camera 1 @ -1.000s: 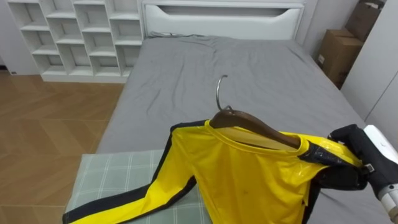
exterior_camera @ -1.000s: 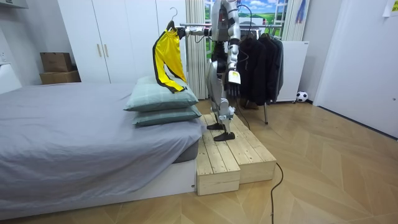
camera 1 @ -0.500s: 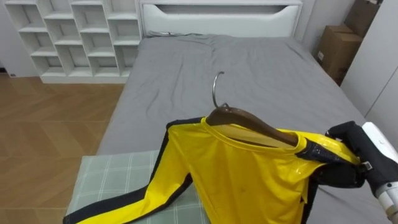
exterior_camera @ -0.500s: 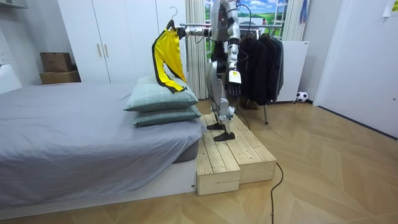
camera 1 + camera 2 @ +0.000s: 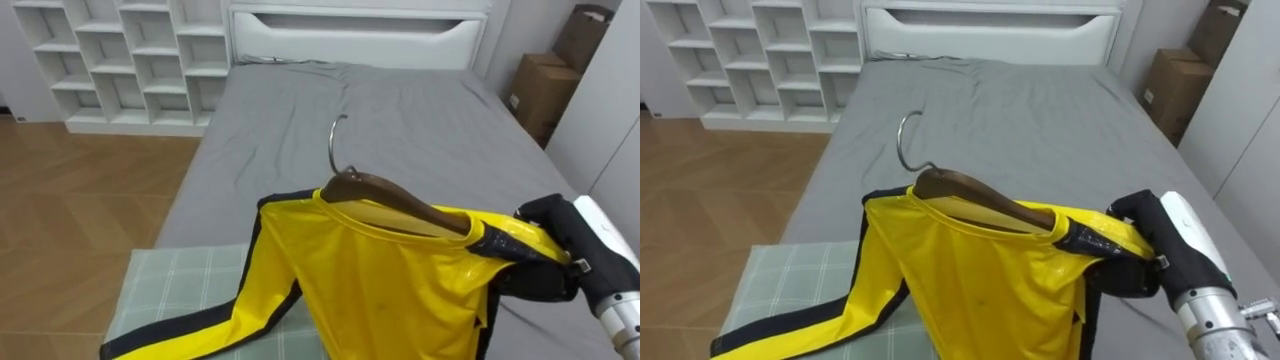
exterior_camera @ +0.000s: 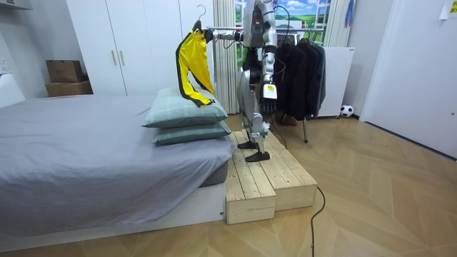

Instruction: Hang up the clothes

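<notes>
In the left eye view, the right hand (image 5: 552,252) is clamping the shoulder of the yellow jacket (image 5: 385,290), which is hanging on a wooden hanger (image 5: 400,200) above the grey bed (image 5: 420,110). In the room view, the robot is standing on a wooden platform (image 6: 264,178), holding the jacket over the pillows (image 6: 186,118). The left hand (image 6: 265,106) is hanging at its side, and it is open.

Bright, even light fills the room. The glossy yellow jacket (image 5: 390,290) catches a faint sheen along its folds, and the grey bed (image 5: 430,120) shows only soft shadows in its creases.
</notes>
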